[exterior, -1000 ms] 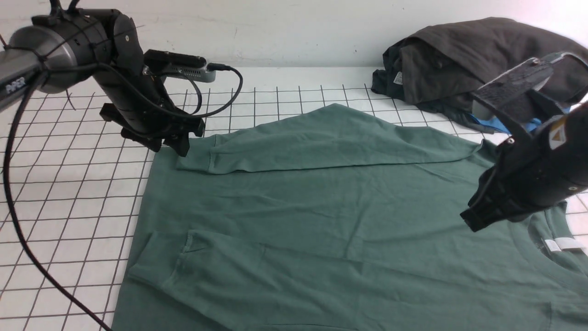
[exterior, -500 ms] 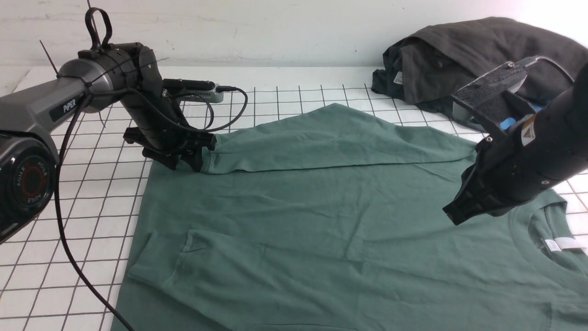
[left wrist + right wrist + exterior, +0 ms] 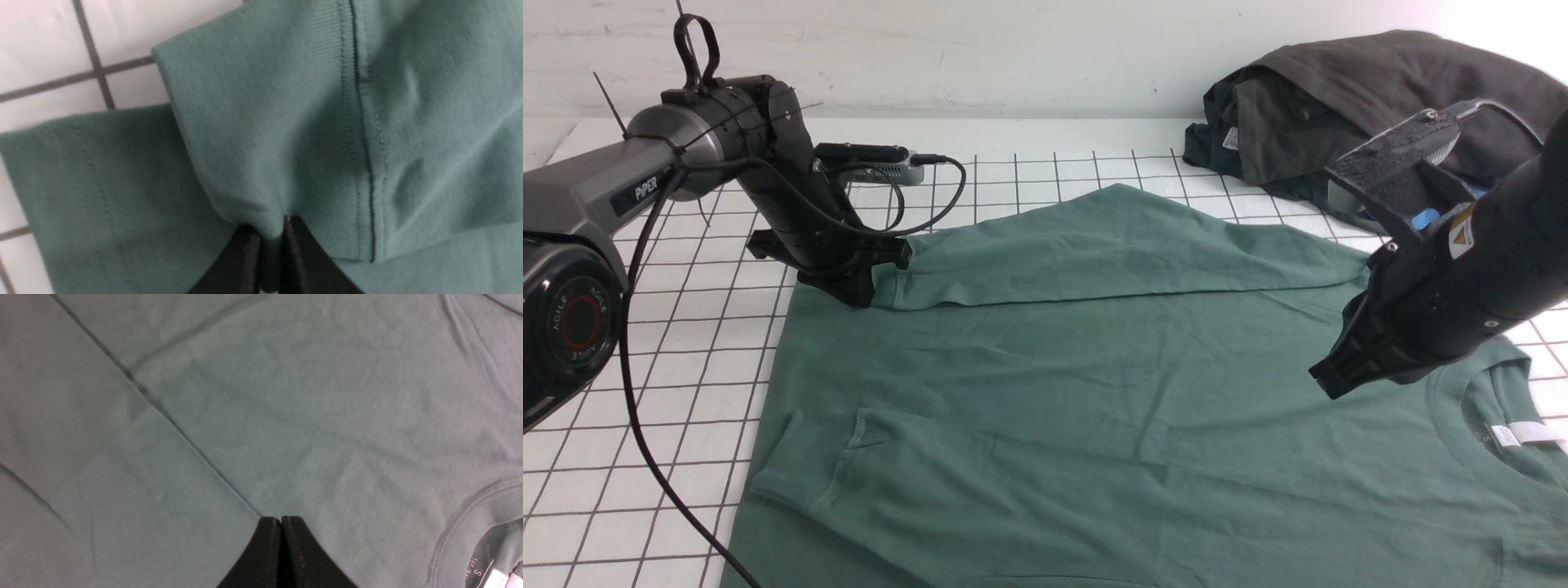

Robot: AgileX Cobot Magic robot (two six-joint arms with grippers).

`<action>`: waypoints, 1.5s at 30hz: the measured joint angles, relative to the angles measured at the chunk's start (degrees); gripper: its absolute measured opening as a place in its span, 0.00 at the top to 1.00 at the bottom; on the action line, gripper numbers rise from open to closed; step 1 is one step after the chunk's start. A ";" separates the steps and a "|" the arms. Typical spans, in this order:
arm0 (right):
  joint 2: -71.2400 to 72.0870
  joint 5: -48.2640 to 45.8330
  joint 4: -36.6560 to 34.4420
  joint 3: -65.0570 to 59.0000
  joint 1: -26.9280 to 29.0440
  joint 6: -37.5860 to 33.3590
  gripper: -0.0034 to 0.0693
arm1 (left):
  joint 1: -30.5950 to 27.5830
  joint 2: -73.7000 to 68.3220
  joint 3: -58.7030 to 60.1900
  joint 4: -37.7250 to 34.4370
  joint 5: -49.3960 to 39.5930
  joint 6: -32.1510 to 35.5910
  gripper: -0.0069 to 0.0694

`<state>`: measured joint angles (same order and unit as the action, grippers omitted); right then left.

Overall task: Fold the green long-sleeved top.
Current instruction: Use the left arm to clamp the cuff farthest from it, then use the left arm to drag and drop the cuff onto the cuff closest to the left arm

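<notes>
1. A white table [image 3: 686, 343] ruled with a dark grid stands against a plain white wall [image 3: 1013, 49].
2. The top [image 3: 1094, 367] lies spread flat over the middle and near side of the table. Its hem is to the left and its collar [image 3: 1445, 433] at the near right, with a white label [image 3: 1523, 434] inside.
3. Both sleeves are folded in over the body. The far sleeve [image 3: 1111, 253] runs along the far edge and the near sleeve [image 3: 980, 482] along the near side, with both cuffs pointing left.
4. The left gripper [image 3: 870, 282] is down at the far sleeve's cuff [image 3: 890, 282], by the top's far left corner. In the left wrist view its jaws are nipped on the edge of the cuff [image 3: 265, 114], with a fold of cloth bunched between them [image 3: 273, 228].
5. The right gripper [image 3: 1327, 384] hangs above the top, just left of the collar. Its jaws are pressed together and hold nothing [image 3: 281, 520].
6. A grey garment [image 3: 1356, 90] is heaped at the far right corner, beyond the top's shoulder. A scrap of blue garment [image 3: 1425, 219] shows beneath it.
</notes>
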<state>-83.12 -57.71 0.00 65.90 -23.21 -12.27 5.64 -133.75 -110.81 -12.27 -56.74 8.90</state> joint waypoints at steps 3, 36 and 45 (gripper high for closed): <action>0.00 0.00 0.00 0.00 0.00 0.00 0.96 | 0.00 0.24 0.00 -0.06 -0.30 0.28 0.88; 9.26 -11.34 -2.74 0.06 -1.11 -0.05 0.96 | 0.00 45.45 57.91 -4.49 3.36 5.60 0.88; 10.91 -13.35 -4.75 -1.27 -7.11 -0.05 0.96 | 0.00 45.80 61.99 -4.68 7.35 7.66 0.77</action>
<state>-72.21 -71.07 -4.75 64.64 -30.32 -12.32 5.64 -87.94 -48.82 -16.96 -49.39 16.56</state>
